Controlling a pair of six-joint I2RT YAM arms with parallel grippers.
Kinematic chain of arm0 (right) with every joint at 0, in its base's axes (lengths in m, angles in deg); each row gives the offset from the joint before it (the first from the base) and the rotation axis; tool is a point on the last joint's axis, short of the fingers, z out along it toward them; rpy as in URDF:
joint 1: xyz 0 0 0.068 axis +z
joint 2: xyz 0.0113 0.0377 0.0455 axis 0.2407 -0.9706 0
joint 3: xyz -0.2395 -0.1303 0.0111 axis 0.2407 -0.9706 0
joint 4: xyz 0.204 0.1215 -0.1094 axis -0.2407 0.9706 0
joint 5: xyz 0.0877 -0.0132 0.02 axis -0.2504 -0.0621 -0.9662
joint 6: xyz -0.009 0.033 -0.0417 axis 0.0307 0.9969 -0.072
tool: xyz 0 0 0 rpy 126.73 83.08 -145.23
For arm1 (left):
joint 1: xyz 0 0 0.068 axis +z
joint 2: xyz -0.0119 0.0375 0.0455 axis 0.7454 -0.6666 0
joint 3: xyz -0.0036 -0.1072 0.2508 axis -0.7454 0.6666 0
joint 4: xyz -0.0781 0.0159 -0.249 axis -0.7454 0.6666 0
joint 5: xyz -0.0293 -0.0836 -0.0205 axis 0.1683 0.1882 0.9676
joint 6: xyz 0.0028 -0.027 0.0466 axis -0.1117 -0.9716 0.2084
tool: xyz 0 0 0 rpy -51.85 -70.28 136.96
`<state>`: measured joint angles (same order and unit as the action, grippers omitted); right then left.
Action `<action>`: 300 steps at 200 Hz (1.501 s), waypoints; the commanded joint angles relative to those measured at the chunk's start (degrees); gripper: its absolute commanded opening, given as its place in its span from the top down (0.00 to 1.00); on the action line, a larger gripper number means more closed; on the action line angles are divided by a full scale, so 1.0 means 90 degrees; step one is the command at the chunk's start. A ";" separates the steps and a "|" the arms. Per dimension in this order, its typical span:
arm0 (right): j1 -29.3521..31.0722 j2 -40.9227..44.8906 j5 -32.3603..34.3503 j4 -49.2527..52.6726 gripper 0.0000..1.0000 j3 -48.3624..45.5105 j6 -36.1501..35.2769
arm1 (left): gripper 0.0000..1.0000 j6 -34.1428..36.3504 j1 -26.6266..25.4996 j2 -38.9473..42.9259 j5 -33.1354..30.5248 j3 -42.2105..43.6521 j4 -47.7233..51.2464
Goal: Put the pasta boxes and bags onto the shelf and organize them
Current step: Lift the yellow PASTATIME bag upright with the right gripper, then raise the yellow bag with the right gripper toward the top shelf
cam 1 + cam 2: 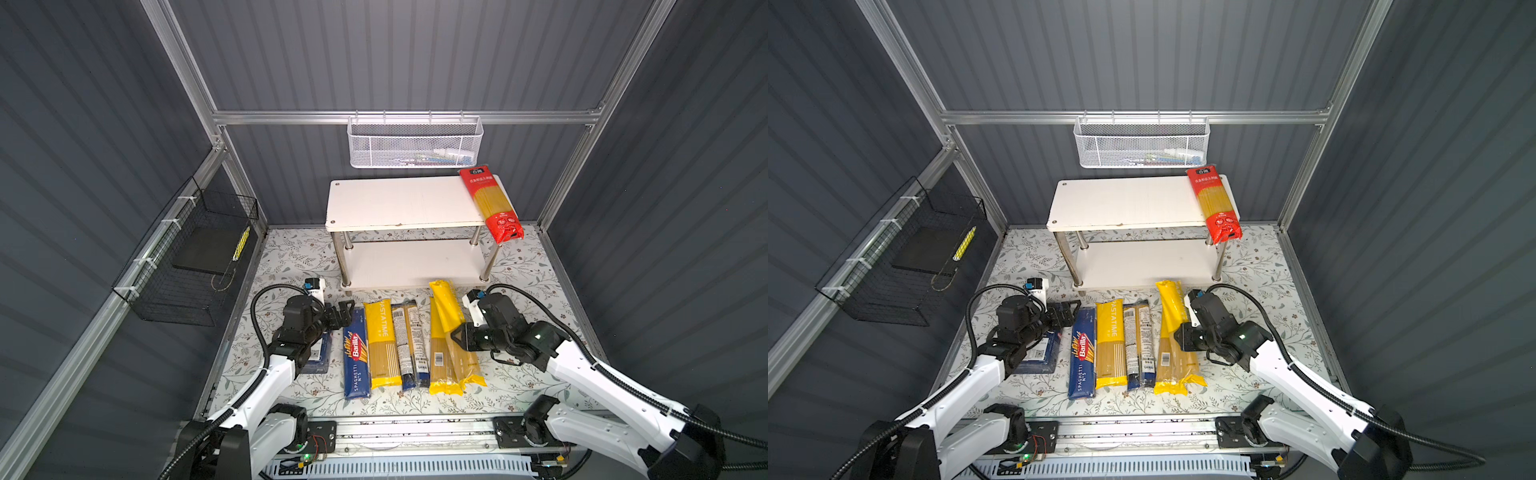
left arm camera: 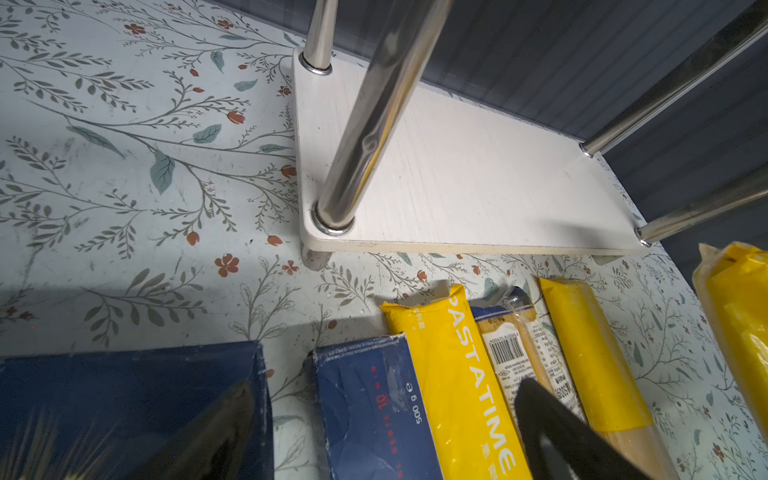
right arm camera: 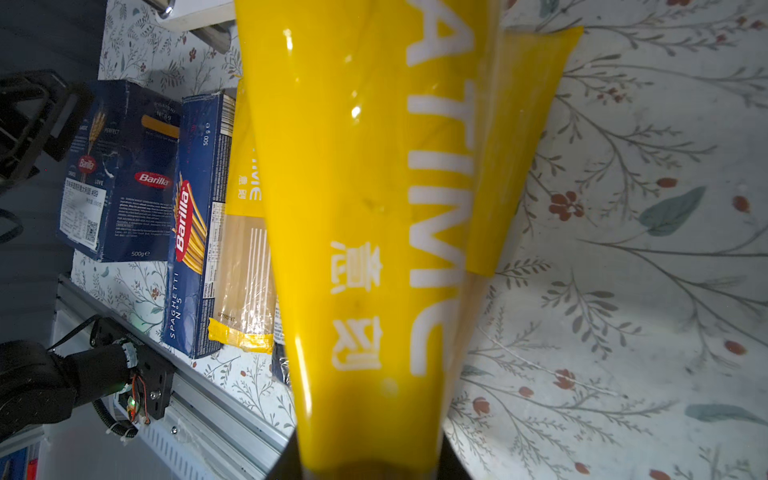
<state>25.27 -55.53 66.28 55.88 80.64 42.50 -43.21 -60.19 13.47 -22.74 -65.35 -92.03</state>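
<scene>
The right gripper is pinched shut on a yellow PASTATIME bag, gripping it across its width a little toward the end nearest the shelf. That end looks raised off the floral table. The other end seems to rest by a second yellow bag, though from above I cannot quite tell where one bag stops and the other begins.

The left gripper hangs with its jaws spread above the wide Barilla box, holding nothing. Beside that box lie the narrow spaghetti box, a third yellow bag and the clear bag with dark ends, in a row in front of the shelf. The red bag lies on the right end of the top board, overhanging its front edge.

The held bag should be light but awkward — glossy film that may slide between the pads, and brittle strands that are stiff lengthwise yet likely to droop and swing. A hold nearer mid-length would balance it better, with no more squeeze than needed.
</scene>
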 commanded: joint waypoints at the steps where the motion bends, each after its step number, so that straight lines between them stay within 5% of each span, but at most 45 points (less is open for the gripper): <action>1: 0.0236 -0.0065 0.0096 -0.0581 0.75 0.0514 0.0024 | 0.01 0.0080 -0.0036 0.0072 0.0058 0.0041 -0.0049; 127: 0.1166 -0.0986 0.0584 0.0333 0.75 0.2332 -0.0262 | 0.01 0.0080 -0.0044 0.0138 0.0120 0.0028 -0.0002; 300: 0.1316 -0.1112 0.0653 0.1194 0.76 0.4006 -0.0625 | 0.01 0.0081 -0.0039 0.0082 0.0092 0.0033 -0.0012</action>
<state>36.75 -66.21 71.87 70.68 111.46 39.22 -43.21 -60.23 14.01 -22.53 -65.35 -92.03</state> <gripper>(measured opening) 0.248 0.993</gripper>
